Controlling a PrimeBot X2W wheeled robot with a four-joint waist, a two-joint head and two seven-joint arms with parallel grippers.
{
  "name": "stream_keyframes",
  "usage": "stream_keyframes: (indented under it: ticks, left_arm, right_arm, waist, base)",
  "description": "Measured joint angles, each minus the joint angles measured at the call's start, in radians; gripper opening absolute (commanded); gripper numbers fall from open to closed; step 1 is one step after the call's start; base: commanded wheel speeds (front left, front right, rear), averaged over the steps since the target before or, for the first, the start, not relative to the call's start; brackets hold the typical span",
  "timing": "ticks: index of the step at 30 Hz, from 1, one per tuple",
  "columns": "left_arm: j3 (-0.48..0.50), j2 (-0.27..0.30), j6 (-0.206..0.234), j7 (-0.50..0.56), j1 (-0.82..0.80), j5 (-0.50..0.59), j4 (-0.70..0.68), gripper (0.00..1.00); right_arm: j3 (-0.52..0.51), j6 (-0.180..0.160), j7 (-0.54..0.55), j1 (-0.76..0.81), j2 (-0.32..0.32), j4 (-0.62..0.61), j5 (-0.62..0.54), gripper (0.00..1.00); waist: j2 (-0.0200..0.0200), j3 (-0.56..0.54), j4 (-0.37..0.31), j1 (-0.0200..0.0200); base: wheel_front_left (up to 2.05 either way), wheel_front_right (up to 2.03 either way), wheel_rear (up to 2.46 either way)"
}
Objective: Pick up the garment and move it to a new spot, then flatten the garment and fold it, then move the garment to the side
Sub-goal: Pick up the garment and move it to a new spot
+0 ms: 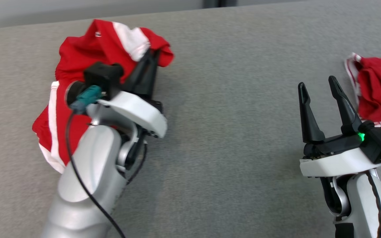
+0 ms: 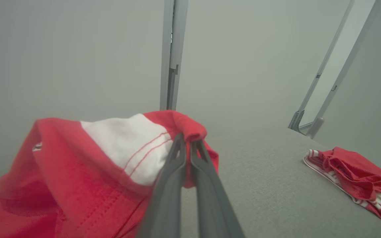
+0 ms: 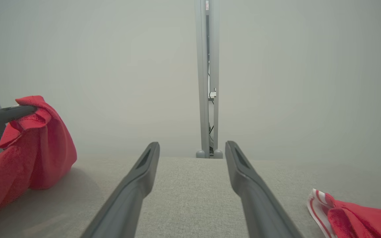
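Note:
A red garment with white stripes point(image 1: 88, 56) hangs bunched at the left of the grey table, lifted at its top edge. My left gripper point(image 1: 152, 54) is shut on that edge; in the left wrist view its fingers point(image 2: 188, 142) pinch a red fold of the garment point(image 2: 111, 158) beside a white panel. The right wrist view shows the same garment point(image 3: 28, 155) raised at the far left, held by a dark finger. My right gripper point(image 1: 316, 86) stands open over bare table at the right, nothing between its fingers point(image 3: 144, 172).
A second red and white garment point(image 1: 379, 89) lies crumpled at the table's right edge, close beside my right gripper, and appears as a garment pile point(image 2: 352, 178) in the left wrist view. Grey upright posts point(image 3: 207, 79) stand behind the table point(image 1: 230, 109).

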Motion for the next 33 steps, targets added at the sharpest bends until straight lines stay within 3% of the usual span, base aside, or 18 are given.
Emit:
stream_keyframes:
  ticks: [8,11,15,20,25,33]
  left_arm:
    - [-0.271,-0.002,0.095,-0.008,-0.052,-0.1,0.006,0.0]
    - [-0.377,-0.001,0.113,-0.02,-0.063,-0.132,0.016,1.0]
    - [-0.522,-0.005,0.094,0.006,-0.056,-0.176,0.018,1.0]
    - [-0.573,-0.003,0.103,-0.024,-0.052,-0.211,0.02,1.0]
    - [-0.513,0.01,0.126,-0.098,-0.05,-0.239,0.044,1.0]
    - [-0.341,0.133,0.156,-0.198,0.013,-0.287,0.052,1.0]
  right_arm:
    - [-0.022,0.0,0.0,-0.001,0.007,-0.022,0.018,1.0]
    - [-0.023,0.0,0.0,0.0,0.007,-0.02,0.027,1.0]
    - [-0.031,0.0,0.0,0.006,0.008,-0.015,0.036,1.0]
    - [-0.035,0.0,0.0,0.016,0.009,-0.013,0.033,1.0]
    - [-0.038,0.0,0.0,0.024,0.009,-0.009,0.017,1.0]
    - [-0.004,0.0,0.0,0.047,0.006,0.03,-0.001,1.0]
  waist:
    - [0.0,0.038,-0.116,0.0]
    - [0.0,0.043,-0.142,0.0]
    - [0.0,0.028,-0.141,0.0]
    - [0.0,0.005,-0.105,0.0]
    - [0.0,-0.026,-0.049,0.0]
    - [0.0,-0.088,0.054,0.0001]
  base:
    - [0.0,0.0,0.0]
    - [0.0,0.0,0.0]
    - [0.0,0.0,0.0]
    - [0.0,0.0,0.0]
    - [0.0,0.0,0.0]
    - [0.0,0.0,0.0]
